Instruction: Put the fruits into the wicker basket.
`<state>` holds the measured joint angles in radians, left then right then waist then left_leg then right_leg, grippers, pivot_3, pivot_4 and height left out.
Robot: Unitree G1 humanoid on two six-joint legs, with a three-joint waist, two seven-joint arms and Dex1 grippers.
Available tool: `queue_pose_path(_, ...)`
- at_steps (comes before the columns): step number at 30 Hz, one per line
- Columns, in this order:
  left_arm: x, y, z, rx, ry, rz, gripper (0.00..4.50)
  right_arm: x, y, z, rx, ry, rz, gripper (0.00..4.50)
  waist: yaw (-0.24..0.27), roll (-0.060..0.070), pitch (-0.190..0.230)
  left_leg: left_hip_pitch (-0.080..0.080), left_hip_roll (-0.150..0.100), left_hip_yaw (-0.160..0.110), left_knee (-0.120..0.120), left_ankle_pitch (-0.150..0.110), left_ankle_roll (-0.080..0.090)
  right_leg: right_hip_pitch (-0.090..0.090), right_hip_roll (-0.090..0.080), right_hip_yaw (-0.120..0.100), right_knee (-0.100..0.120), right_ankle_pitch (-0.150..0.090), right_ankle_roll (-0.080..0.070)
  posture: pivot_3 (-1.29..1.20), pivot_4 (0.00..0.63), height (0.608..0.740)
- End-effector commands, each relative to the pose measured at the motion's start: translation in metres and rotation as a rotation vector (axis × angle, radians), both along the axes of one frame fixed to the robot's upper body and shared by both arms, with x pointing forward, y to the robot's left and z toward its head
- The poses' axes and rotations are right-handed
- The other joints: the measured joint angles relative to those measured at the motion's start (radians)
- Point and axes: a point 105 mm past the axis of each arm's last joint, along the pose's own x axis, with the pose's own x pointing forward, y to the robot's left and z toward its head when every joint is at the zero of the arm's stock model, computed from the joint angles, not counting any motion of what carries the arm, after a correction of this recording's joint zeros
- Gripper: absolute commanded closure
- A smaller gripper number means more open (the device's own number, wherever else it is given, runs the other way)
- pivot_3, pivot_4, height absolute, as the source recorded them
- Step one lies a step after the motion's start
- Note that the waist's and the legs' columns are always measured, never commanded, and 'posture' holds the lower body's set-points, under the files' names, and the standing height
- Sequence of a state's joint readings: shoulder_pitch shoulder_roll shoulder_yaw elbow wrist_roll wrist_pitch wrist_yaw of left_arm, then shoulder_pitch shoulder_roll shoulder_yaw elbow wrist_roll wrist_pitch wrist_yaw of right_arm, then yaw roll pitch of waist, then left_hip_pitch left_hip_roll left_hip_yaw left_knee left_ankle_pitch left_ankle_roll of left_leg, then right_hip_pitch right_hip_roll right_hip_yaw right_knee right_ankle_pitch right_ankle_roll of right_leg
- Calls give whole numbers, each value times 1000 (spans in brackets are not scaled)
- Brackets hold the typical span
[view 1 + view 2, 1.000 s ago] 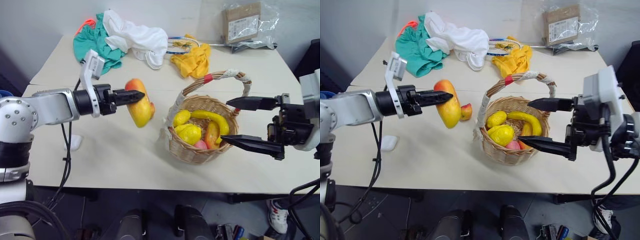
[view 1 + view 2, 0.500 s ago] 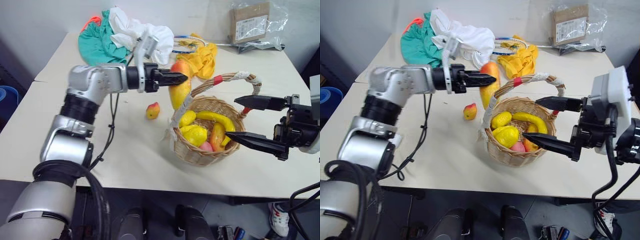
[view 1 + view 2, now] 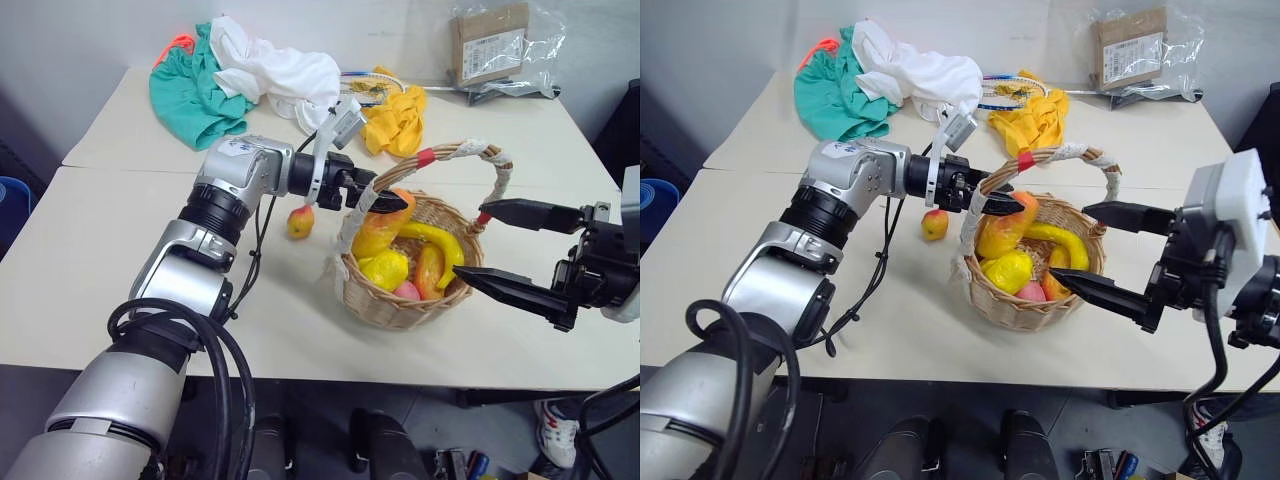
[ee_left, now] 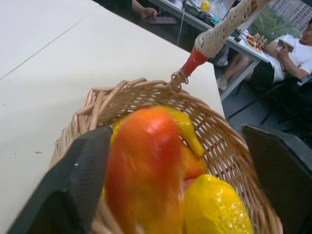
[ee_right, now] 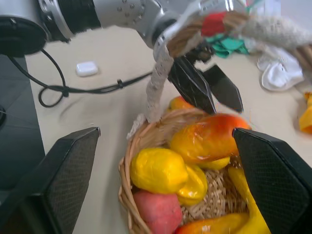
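1. A pale beige tabletop carries the scene, with green, white and yellow clothes heaped at its far edge.
2. The round tan wicker basket holds glossy lemons, a banana and the yellow, red-ended mango; a small yellow-red peach lies on the table beside it.
3. The left gripper stands spread above the mango inside the basket rim; the right gripper gapes wide and empty beside the basket.

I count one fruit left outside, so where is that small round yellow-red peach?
In the head views, the small round yellow-red peach lies on the pale table, just left of the round woven wicker basket, under the robot's left arm.
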<state>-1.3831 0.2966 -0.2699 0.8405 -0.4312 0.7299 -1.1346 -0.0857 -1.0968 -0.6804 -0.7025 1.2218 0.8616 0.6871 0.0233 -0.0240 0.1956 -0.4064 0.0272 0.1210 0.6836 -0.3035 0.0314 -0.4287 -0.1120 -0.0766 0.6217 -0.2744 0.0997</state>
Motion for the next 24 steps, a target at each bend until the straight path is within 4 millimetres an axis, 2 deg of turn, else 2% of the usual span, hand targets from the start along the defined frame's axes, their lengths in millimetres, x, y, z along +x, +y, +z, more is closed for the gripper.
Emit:
queue_pose_path(1, 6, 20, 29, -56, -101, 33, 32, -3, -5, 10, -1, -62, -26, 0, 0, 0, 0, 0, 0, 0, 0, 0, 0, 0, 0, 0, 0, 0, 0, 0, 150, 740)
queue_pose_path(4, 16, 53, 46, -127, -122, 139, 32, -2, -4, 9, -2, -65, -29, 0, -3, 0, 0, 0, 0, 0, 0, 0, 0, 0, 0, 0, 0, 0, 0, 0, 150, 740)
queue_pose_path(6, 29, 80, 48, -124, -121, 268, 32, 0, -4, 8, -8, -67, -33, 0, -3, 0, 0, 0, 1, 0, 0, 0, 0, 0, 0, 0, 0, 0, 0, 0, 150, 740)
queue_pose_path(9, 45, 119, 31, 22, -190, 430, 32, 1, -3, 8, -6, -67, -35, 0, -1, 0, 0, 0, 0, 0, 0, 0, 0, 0, 0, 0, 1, 0, 0, 0, 150, 740)
queue_pose_path(11, 45, 130, 18, 136, -255, 414, 32, 2, -3, 8, 3, -64, -32, 0, 0, 0, 0, 0, 0, 0, 0, 0, 0, 0, 0, 0, 0, 0, 0, 0, 150, 740)
queue_pose_path(14, 51, 128, 6, 167, -160, 469, 32, 4, 0, 6, 10, -63, -28, 0, 14, -1, 0, 0, -1, -1, 0, 0, 1, 0, -1, -2, 0, 0, 0, 0, 150, 740)
queue_pose_path(16, 63, 128, -17, 232, -24, 629, 32, 5, 2, 5, 23, -70, -29, 0, 24, -1, 0, -2, -2, -1, 2, -1, 3, 0, -2, -2, 0, 1, 1, 0, 150, 740)
queue_pose_path(18, 62, 120, -34, 229, 123, 687, 32, 6, 3, 5, 35, -75, -33, 0, 26, -1, 0, -3, -3, -1, 2, -2, 5, 1, -3, -1, 0, 3, 5, 0, 150, 740)
queue_pose_path(21, 60, 104, -42, 193, 202, 674, 32, 5, 5, 2, 42, -72, -31, 0, 19, -2, 0, -5, -4, 0, 3, -2, 8, 1, -3, 0, -1, 4, 8, 0, 150, 740)
queue_pose_path(24, 62, 91, -46, 178, 190, 675, 32, 5, 7, 0, 54, -70, -29, 0, 12, -2, 1, -6, -4, 0, 3, -2, 8, 0, -3, 0, -1, 5, 8, 0, 150, 740)
